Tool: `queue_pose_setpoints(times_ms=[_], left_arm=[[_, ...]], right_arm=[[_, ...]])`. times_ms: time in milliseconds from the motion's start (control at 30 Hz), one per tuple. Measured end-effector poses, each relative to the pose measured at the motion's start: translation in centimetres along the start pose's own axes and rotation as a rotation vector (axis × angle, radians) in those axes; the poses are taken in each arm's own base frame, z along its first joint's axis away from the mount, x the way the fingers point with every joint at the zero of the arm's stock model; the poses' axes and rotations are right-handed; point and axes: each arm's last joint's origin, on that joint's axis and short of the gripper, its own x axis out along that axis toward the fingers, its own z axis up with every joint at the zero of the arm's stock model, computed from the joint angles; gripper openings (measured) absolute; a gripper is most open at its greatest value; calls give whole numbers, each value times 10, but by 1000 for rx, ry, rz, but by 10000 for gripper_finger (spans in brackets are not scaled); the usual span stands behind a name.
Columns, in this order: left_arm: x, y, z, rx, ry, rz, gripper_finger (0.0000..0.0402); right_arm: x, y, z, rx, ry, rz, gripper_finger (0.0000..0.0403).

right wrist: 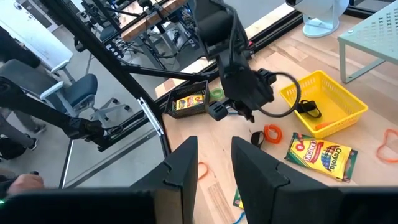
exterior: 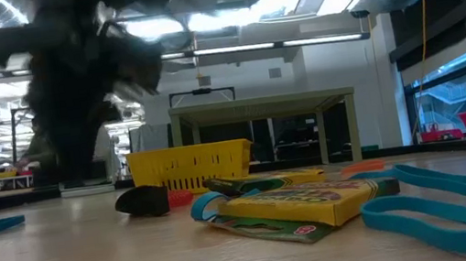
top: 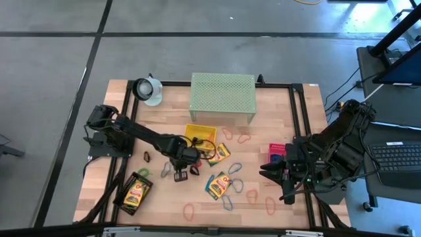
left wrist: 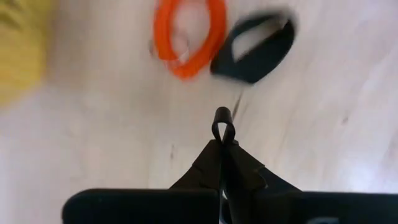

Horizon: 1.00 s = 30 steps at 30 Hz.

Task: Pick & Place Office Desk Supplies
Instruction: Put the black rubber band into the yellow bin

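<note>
Wooden counter (top: 164, 125), inventoried with the yellow mesh tray (top: 200, 134) as landmark. Yellow mesh tray: stands near the counter's centre, just in front of the pale green mesh shelf (top: 222, 96); the right wrist view shows a black clip (right wrist: 309, 109) and an orange loop (right wrist: 323, 126) lying inside it. Black mesh tray (top: 135, 192): well to the left of and nearer the front edge than the yellow tray; it holds one yellow-green crayon box (top: 134, 194), with a green loop (top: 143, 172) at its rim. Pink mesh tray (top: 277, 153): well to the right of the yellow tray, partly hidden by the right arm; contents cannot be told. Loose items: a crayon box (top: 220, 154) just beside the yellow tray's front right corner; a second crayon box (top: 218, 185) farther toward the front, among blue loops (top: 235, 186); red and orange loops (top: 244, 138) scattered to the right and front; a black clip (top: 147, 157) to the left of the tray. Left hand (top: 179, 172): just in front of the yellow tray's left corner, fingers closed on a small black clip (left wrist: 222, 121) whose wire handle juts out from between them, above a loose black clip (left wrist: 255, 50) and an orange loop (left wrist: 188, 31) on the counter. Right hand (top: 287, 196): well to the right of the yellow tray, at the counter's right edge, fingers parted and holding nothing. White round object (top: 149, 90): at the back of the counter, to the left of the green shelf.
</note>
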Motion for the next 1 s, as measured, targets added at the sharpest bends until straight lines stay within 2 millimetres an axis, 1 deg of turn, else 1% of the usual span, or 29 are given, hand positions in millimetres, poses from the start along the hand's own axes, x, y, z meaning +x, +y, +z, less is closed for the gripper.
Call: queue_pose_setpoints(times_ms=[100,133,200,267,367,433,500,567,667,833,900,1000], left_arm=[[-22,0,18,22,-87,47,3],[-29,2,25,25,-122,66,3],[-40,13,37,14,-174,99,3],[-45,31,46,-13,-200,128,3],[-48,67,53,-73,-189,167,3],[-48,88,59,-102,-191,149,3],[-50,104,61,-119,-183,139,3],[-48,115,63,-124,-177,113,3],[-42,124,63,-135,-130,81,3],[-34,121,65,-90,-115,67,6],[-34,118,66,-82,-116,71,15],[-35,116,66,-83,-126,66,42]], right_arm=[[0,0,0,-6,0,0,98],[0,0,0,-11,0,0,98],[0,0,0,-21,0,0,98],[0,0,0,-22,0,0,98],[0,0,0,-22,-2,-1,98],[0,0,0,-22,-2,-1,98],[0,0,0,-22,-1,0,98],[0,0,0,-22,-1,0,98],[0,0,0,-20,0,0,98],[-2,1,-1,-19,3,7,98],[-2,1,-2,-17,6,9,98],[-3,1,-2,-8,6,11,98]])
